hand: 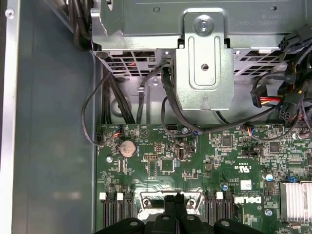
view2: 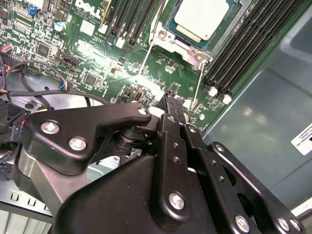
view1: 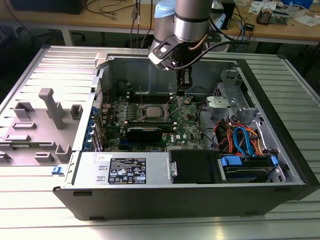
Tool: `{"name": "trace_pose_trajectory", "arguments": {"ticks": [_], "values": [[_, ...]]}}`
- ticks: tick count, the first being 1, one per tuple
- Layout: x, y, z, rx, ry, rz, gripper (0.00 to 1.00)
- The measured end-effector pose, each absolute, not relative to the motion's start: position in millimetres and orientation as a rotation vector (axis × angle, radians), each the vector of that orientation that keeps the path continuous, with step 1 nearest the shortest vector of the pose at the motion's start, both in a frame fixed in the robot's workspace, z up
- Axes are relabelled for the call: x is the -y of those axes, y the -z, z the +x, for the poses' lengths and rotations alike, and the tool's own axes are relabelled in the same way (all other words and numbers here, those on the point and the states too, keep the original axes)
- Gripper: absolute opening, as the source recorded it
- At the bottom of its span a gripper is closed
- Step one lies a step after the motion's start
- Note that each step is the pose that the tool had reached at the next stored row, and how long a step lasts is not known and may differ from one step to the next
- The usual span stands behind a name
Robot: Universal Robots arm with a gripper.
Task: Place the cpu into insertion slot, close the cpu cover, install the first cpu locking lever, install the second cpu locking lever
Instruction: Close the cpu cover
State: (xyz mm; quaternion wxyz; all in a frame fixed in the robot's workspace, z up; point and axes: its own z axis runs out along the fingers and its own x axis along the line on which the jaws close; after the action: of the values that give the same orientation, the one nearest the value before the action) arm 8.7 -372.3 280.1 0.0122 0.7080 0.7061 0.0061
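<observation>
The cpu (view1: pixel 151 111) lies flat in the insertion slot on the green motherboard, and its silver top (view2: pixel 202 17) hides the contact field. The silvery cpu cover (view2: pixel 184 46) lies down around the chip. Two thin wire locking levers (view2: pixel 147 51) (view2: pixel 199 80) stick out from the socket, unlatched. My gripper (view1: pixel 182 91) hangs just beyond the socket, on the exterior view's right of it. Its black fingers are shut together with nothing between them, in both wrist views (view2: pixel 170 100) (hand: pixel 174 199). The tips sit close to the free end of one lever.
Long black memory slots (view2: pixel 243 53) flank the socket. A black graphics card (view1: pixel 144 132) lies in front of it, then the power supply (view1: pixel 125 170). A drive cage with coloured cables (view1: pixel 240 140) is at the exterior view's right. A metal bracket (hand: pixel 204 63) and grey case wall (view2: pixel 273 107) stand close.
</observation>
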Motion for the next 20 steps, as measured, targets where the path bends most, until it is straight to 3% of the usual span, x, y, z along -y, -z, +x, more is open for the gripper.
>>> {"name": "trace_pose_trajectory", "arguments": {"ticks": [20], "values": [[372, -280, 22, -2.201, -0.019, 2.207, 0.11]]}}
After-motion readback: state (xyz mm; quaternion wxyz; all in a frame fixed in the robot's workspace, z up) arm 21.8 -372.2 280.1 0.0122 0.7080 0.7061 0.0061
